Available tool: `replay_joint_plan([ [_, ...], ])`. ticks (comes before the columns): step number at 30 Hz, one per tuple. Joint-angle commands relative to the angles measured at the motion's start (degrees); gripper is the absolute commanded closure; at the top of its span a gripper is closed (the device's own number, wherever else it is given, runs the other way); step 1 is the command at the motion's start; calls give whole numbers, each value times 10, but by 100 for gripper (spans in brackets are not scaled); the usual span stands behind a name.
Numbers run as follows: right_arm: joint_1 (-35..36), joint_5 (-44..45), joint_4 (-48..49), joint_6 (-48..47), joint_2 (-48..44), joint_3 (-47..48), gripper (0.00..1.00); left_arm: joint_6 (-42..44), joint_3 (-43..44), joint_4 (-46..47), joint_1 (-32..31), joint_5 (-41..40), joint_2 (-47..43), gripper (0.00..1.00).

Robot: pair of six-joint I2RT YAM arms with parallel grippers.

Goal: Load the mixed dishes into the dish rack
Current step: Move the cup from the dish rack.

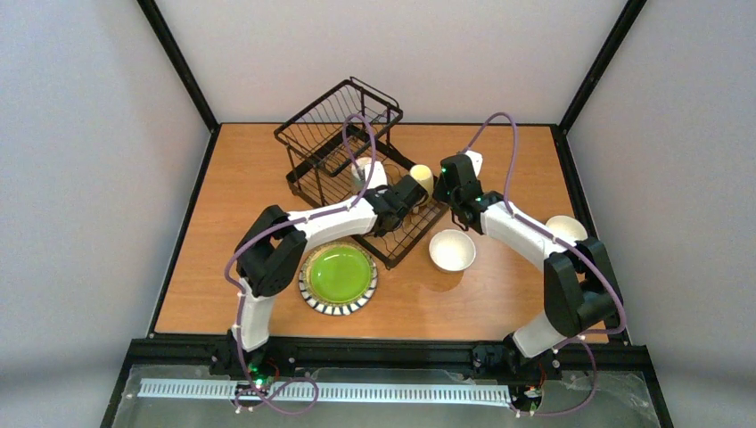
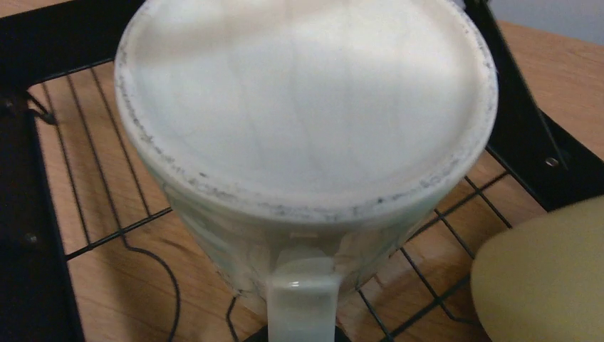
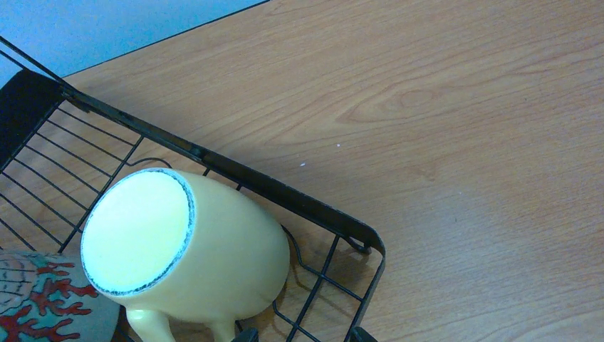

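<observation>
The black wire dish rack [image 1: 343,134] stands at the table's middle back. A white mug [image 2: 306,128] sits upside down with its flat base [image 2: 107,206] up. The mug's handle [image 2: 303,299] runs down between the dark tips of my left gripper [image 2: 303,336], which close on it. A cream mug [image 3: 178,249] sits upside down beside it, also in the top view [image 1: 421,176]. My right gripper [image 3: 306,335] is open and empty just right of the cream mug, over the rack's corner. The lime-green plate [image 1: 339,275] lies by the left arm. A white bowl [image 1: 452,250] sits right of the rack.
A second cream-white bowl [image 1: 568,227] sits at the right edge, partly behind the right arm. A cup with a red coral pattern [image 3: 35,306] shows at the lower left of the right wrist view. The rack's raised basket tier [image 1: 339,111] is at the far end.
</observation>
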Motion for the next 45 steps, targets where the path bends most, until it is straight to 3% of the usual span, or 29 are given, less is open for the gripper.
replay_joint_plan([
  [1, -8, -2, 5, 0, -9, -10, 27, -81, 25, -67, -3, -89, 4, 86],
  [20, -7, -11, 8, -6, -1, -12, 26, -192, 15, -150, 17, -141, 7, 83],
  [45, -7, -8, 4, -14, 0, -12, 26, -134, 30, -93, 62, -130, 24, 79],
])
